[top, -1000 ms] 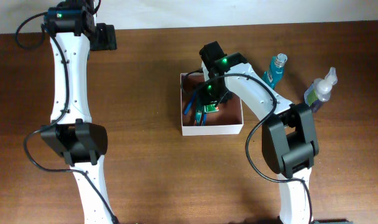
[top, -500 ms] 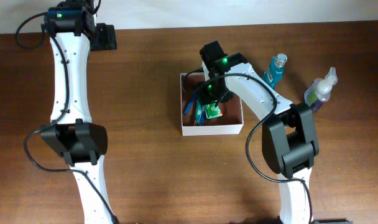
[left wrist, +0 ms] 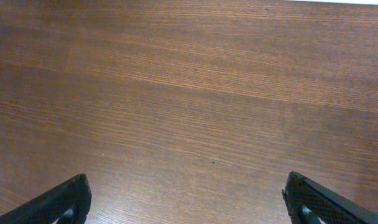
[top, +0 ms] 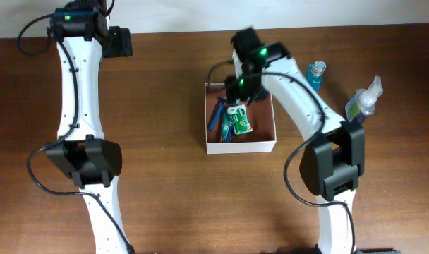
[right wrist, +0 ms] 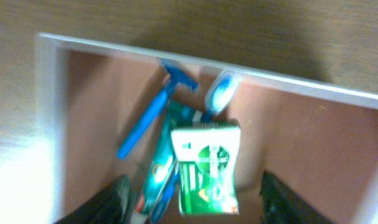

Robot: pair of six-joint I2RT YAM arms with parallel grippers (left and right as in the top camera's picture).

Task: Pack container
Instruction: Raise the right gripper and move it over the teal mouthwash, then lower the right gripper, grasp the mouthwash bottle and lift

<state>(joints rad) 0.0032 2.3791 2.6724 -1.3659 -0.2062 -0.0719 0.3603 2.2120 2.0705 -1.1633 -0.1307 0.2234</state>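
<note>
Well, the right gripper (right wrist: 195,185) hangs spread and empty over the far wall of the container (top: 241,148), which sits just nearer the robot than the claw; the blue bottle (top: 314,76) and spray bottle (top: 363,102) stand upright off to its right, far closer to this arm than to the left gripper (left wrist: 189,199), idle with fingers wide apart. A second ago that claw was low inside the container over the green packet (top: 238,121); now it has risen and backed off, leaving the packet flat beside the blue razor (top: 217,117).
</note>
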